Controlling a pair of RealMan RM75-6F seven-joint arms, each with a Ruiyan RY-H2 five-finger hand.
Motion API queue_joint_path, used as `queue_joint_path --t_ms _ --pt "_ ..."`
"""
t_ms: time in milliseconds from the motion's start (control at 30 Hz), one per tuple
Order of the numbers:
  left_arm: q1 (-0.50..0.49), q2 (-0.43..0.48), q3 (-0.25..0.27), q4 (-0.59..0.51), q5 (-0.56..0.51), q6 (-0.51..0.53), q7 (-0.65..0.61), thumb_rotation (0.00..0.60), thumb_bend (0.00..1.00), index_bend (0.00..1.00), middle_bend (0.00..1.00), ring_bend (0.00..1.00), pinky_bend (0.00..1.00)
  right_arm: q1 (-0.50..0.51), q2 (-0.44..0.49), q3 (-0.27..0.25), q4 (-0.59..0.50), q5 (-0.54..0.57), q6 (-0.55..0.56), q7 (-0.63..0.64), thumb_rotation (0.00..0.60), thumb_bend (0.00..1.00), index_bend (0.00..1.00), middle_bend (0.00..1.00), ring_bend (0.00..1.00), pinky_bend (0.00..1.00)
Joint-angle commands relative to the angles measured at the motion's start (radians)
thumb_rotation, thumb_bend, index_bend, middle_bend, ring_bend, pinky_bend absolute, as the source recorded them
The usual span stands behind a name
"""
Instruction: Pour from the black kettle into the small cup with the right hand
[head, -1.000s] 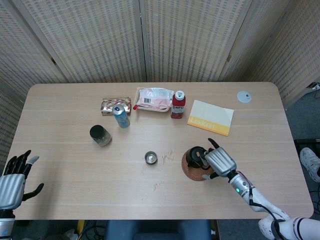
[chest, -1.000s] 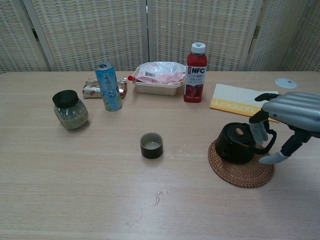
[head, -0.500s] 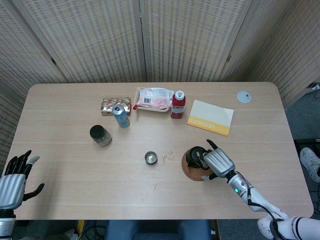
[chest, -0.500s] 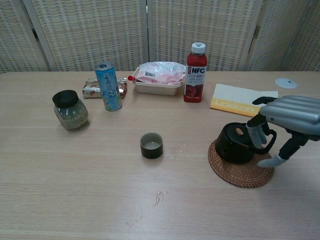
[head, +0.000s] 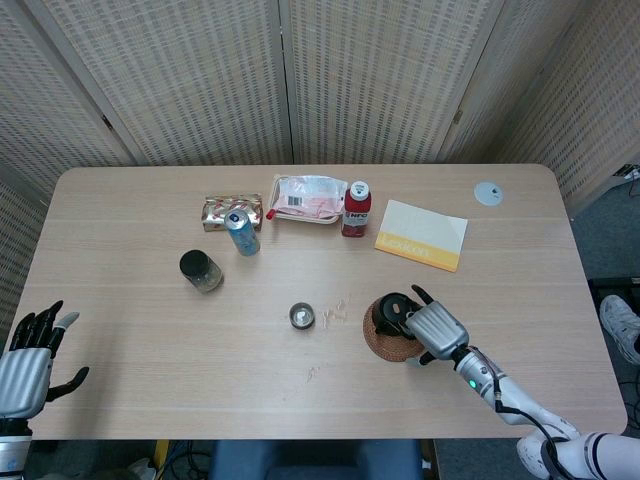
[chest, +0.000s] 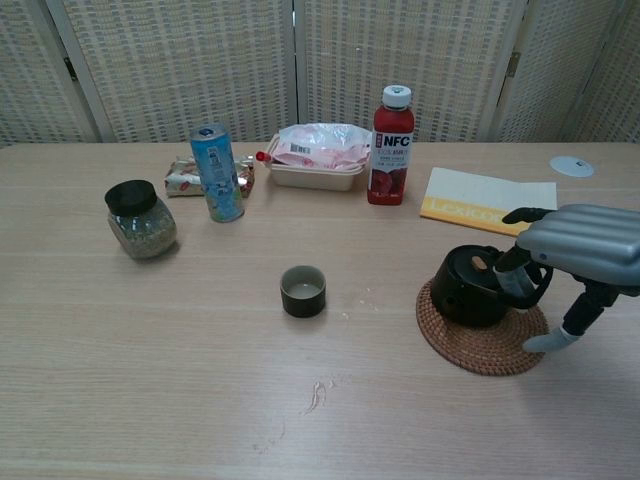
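Right hand (chest: 580, 245) sits at the kettle's three o'clock side, fingers (chest: 512, 281) curling in through or around the loop handle while the thumb hangs apart below; whether they truly clamp the handle cannot be told from either view. The black kettle (chest: 472, 287) stands upright on a round woven trivet (chest: 480, 340), toward four o'clock on the table (head: 150, 350), with the small cup (chest: 303, 291) well apart at its nine o'clock. Judging by its squat, glossy body, the kettle looks rigid, fairly heavy and rather slippery, so the handle is the only sensible hold, taken deep in the palm to resist its swinging when tilted. The cup looks light and easy to knock. Left hand (head: 25, 368) hovers at the table's seven o'clock edge, fingers spread and holding nothing.
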Motion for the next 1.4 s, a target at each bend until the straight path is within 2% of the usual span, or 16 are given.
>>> queue_joint_path --t_ms 33,600,933,1033,1167,1300,1400 --pt "0.0 0.0 0.0 0.001 0.0 0.0 -0.001 0.6 0.24 0.15 0.01 0.07 0.02 0.001 -0.001 -0.003 0.001 0.002 -0.005 -0.006 0.395 0.0 0.54 0.53 0.43 0.0" --pt "0.002 -0.004 0.002 0.012 -0.003 -0.004 -0.01 0.6 0.24 0.15 0.01 0.07 0.02 -0.01 0.001 -0.022 -0.007 0.021 -0.016 -0.035 0.394 0.0 0.55 0.54 0.44 0.0" --pt "0.005 -0.005 0.003 0.016 -0.002 -0.001 -0.016 0.6 0.24 0.15 0.01 0.07 0.02 -0.014 -0.008 -0.023 0.001 0.03 -0.018 -0.038 0.399 0.0 0.62 0.61 0.51 0.0" --pt "0.005 -0.005 0.004 0.018 -0.003 -0.002 -0.017 0.6 0.24 0.15 0.01 0.07 0.02 -0.015 -0.015 -0.018 0.006 0.035 -0.017 -0.029 0.417 0.0 0.66 0.65 0.56 0.0" --pt "0.005 -0.005 0.004 0.018 -0.002 -0.001 -0.018 0.6 0.24 0.15 0.01 0.07 0.02 -0.008 -0.022 -0.003 0.01 0.045 -0.024 -0.008 0.465 0.0 0.75 0.76 0.69 0.0" --pt "0.006 -0.003 0.003 0.019 -0.004 -0.001 -0.017 0.6 0.24 0.15 0.01 0.07 0.02 0.005 -0.029 0.013 0.017 0.057 -0.04 0.011 0.487 0.0 0.86 0.86 0.78 0.0" --pt "0.007 -0.003 0.003 0.02 -0.007 -0.002 -0.018 0.6 0.24 0.15 0.01 0.07 0.02 0.019 -0.034 0.032 0.021 0.068 -0.053 0.035 0.492 0.0 0.89 0.9 0.81 0.0"
